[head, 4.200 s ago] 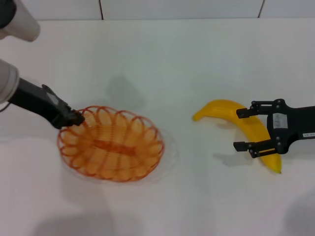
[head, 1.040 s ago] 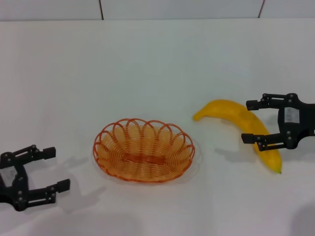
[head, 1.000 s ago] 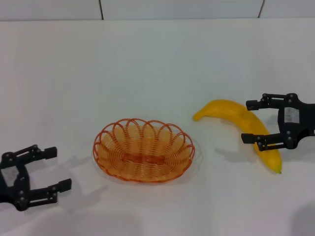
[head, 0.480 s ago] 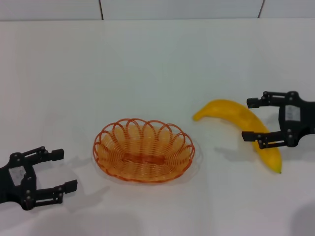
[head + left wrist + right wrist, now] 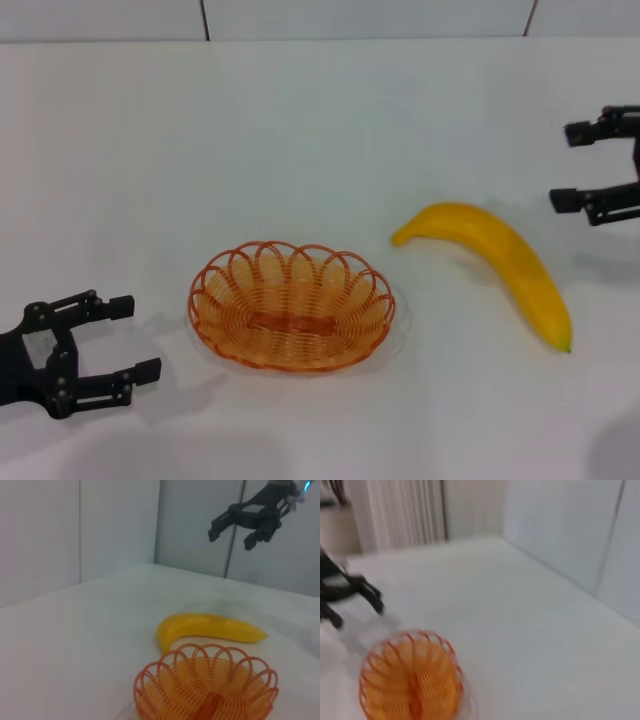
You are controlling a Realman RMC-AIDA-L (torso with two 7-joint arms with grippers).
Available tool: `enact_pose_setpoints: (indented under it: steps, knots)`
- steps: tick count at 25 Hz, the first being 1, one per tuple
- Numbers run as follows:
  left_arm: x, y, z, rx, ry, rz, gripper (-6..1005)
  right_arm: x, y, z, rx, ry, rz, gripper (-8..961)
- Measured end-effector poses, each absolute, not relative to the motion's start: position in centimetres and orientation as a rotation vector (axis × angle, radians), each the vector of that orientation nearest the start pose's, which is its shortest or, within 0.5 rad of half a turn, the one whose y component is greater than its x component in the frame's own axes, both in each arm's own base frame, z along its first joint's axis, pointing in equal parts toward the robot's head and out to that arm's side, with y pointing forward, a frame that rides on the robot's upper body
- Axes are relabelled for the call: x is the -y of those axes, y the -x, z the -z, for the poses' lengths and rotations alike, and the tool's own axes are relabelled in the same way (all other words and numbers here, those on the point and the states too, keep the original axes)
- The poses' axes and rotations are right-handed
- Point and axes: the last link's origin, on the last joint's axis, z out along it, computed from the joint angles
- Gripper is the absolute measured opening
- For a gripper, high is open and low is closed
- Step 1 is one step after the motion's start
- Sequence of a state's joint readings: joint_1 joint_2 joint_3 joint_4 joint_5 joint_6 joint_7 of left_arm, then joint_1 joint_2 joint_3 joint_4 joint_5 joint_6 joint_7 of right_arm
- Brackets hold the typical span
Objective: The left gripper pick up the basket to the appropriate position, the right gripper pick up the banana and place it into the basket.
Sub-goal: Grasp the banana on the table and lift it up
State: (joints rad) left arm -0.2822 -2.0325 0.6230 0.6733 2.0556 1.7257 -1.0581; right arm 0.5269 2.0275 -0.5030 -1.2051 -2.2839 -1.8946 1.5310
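The orange wire basket point(image 5: 291, 318) stands on the white table near the front middle, empty; it also shows in the left wrist view point(image 5: 206, 687) and the right wrist view point(image 5: 411, 681). The yellow banana point(image 5: 497, 263) lies on the table to its right and shows in the left wrist view point(image 5: 207, 629). My left gripper point(image 5: 128, 340) is open and empty, low at the front left, apart from the basket. My right gripper point(image 5: 565, 166) is open and empty at the far right edge, raised beyond the banana; it shows in the left wrist view point(image 5: 233, 529).
The white table point(image 5: 300, 140) runs back to a pale panelled wall point(image 5: 360, 18). The left gripper appears far off in the right wrist view point(image 5: 355, 602).
My right gripper has lifted away from around the banana, up and to the right, empty. The banana has stayed on the table. My left gripper has moved away from the basket.
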Motion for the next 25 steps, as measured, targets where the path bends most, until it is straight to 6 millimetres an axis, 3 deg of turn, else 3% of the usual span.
enact_pose_setpoints:
  steps: [5, 10, 14, 20, 25]
  knots:
    - [-24.4, 33.4, -2.5, 0.459, 2.725, 0.613, 850, -33.7, -21.0, -10.6, -0.263, 2.816, 0.071, 737]
    - [-24.5, 33.6, -2.5, 0.465, 2.719, 0.599, 850, -35.0, -16.8, -7.1, -0.008, 2.819, 0.417, 735]
    - [-24.7, 33.4, -2.5, 0.457, 2.722, 0.599, 850, -35.4, -15.1, -3.8, 0.026, 2.790, 0.588, 733]
    - [-25.4, 32.9, -2.5, 0.441, 2.729, 0.607, 850, -36.2, -15.4, -2.5, -0.178, 2.762, 0.606, 730]
    - [-25.4, 32.9, -2.5, 0.441, 2.730, 0.608, 850, -37.1, -16.9, -1.4, -0.365, 2.738, 0.643, 727]
